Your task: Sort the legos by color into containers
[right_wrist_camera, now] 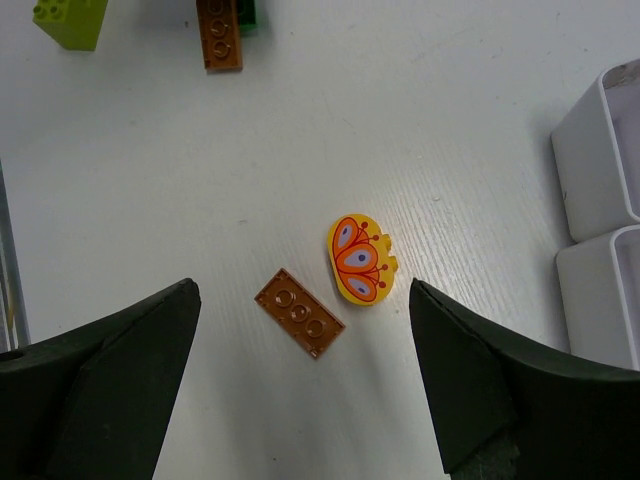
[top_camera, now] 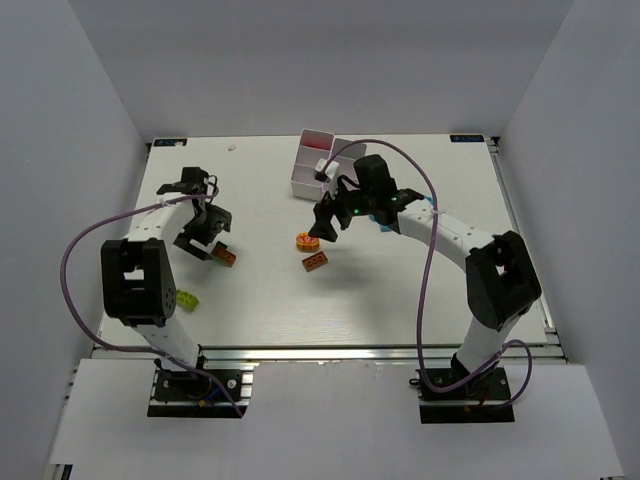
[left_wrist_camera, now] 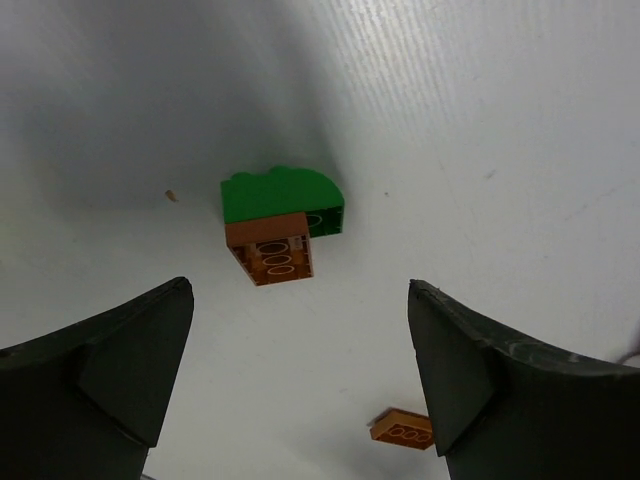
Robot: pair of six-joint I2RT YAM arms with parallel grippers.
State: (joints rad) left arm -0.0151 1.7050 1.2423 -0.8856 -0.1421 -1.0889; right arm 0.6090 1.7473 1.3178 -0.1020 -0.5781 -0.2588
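Both left claw (left_wrist_camera: 298, 300) and right claw (right_wrist_camera: 302, 292) gape apart over loose legos (right_wrist_camera: 362, 260), well inside table (top_camera: 400, 300) edges.

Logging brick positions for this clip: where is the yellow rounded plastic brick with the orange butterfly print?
Near the centre of the top view, the yellow butterfly brick lies just beyond the flat orange-brown plastic brick, close beside the open right gripper.

A white table (top_camera: 400, 300) sits inside pale walls (top_camera: 60, 100), an aluminium rail (top_camera: 330, 352) along its near edge.
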